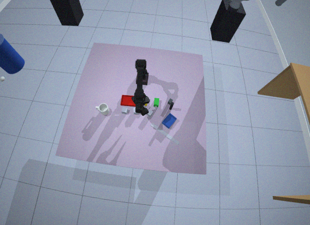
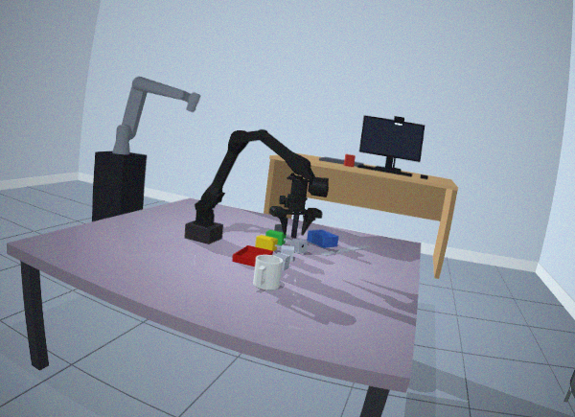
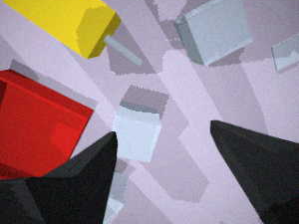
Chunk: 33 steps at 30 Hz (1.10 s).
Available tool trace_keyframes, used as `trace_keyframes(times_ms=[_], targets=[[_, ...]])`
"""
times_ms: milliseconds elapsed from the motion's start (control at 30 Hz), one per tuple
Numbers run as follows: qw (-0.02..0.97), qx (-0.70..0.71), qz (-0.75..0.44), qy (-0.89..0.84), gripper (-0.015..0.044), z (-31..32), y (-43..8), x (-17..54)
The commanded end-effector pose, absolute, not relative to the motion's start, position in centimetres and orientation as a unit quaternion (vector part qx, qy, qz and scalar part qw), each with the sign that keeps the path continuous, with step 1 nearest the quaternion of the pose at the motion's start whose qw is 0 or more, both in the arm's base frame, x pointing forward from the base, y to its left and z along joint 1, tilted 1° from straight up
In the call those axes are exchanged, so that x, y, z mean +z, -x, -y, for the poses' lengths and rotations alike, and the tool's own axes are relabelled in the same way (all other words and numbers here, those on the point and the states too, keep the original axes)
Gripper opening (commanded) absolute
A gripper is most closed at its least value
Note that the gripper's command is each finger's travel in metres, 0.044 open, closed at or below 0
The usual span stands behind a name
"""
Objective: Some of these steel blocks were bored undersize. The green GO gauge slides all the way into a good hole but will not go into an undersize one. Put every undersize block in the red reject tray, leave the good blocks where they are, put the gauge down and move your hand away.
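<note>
From the top, the green GO gauge (image 1: pixel 156 102) (image 2: pixel 275 236) lies to the right of the red reject tray (image 1: pixel 128 100) (image 2: pixel 245 256) (image 3: pixel 40 124), beyond the yellow gauge (image 1: pixel 145 104) (image 2: pixel 265 243) (image 3: pixel 60 15); the gripper (image 1: pixel 142 109) (image 2: pixel 293 234) (image 3: pixel 163 131) is over the tray's right-hand side, hiding much of the middle steel block (image 2: pixel 287 249) (image 3: pixel 138 136), so a sideways error would be hard to catch here. In the exterior view the fingers point down beyond the tray, spread and holding nothing; the nearest steel block (image 1: pixel 124 110) (image 2: pixel 283 261) (image 3: pixel 116 199) and the middle one sit close together beside the tray, and a low sweep could knock both, confusing which has been tested. In the wrist view the middle block stands just off the tray's corner, nearer one fingertip than centred; going straight down might land that finger on its top or shove it towards the tray. The far steel block (image 1: pixel 150 113) (image 2: pixel 300 245) (image 3: pixel 219 32) is farthest from the tray. If no reliable gauge test backs this choice, a good block could be rejected
</note>
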State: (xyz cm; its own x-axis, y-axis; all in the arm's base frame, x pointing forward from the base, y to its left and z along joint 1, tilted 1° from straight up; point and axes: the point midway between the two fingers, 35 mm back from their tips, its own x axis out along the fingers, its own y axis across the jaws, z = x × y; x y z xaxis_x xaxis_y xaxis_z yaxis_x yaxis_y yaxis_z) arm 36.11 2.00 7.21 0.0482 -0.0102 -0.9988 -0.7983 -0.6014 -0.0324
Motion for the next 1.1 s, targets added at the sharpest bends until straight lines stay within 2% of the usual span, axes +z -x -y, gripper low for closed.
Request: trace_keyframes(times_ms=[0, 133, 200, 1067], targets=[[0.427, 0.551, -0.419, 0.582, 0.0325, 4.9, -37.2, 7.4], [0.509, 0.479, -0.502, 0.509, 0.0325, 11.1, -37.0, 7.6], [0.526, 0.461, -0.519, 0.492, 0.0325, 12.3, -36.8, 7.6], [0.528, 0.459, -0.521, 0.489, 0.0325, 12.5, -37.1, 4.4]])
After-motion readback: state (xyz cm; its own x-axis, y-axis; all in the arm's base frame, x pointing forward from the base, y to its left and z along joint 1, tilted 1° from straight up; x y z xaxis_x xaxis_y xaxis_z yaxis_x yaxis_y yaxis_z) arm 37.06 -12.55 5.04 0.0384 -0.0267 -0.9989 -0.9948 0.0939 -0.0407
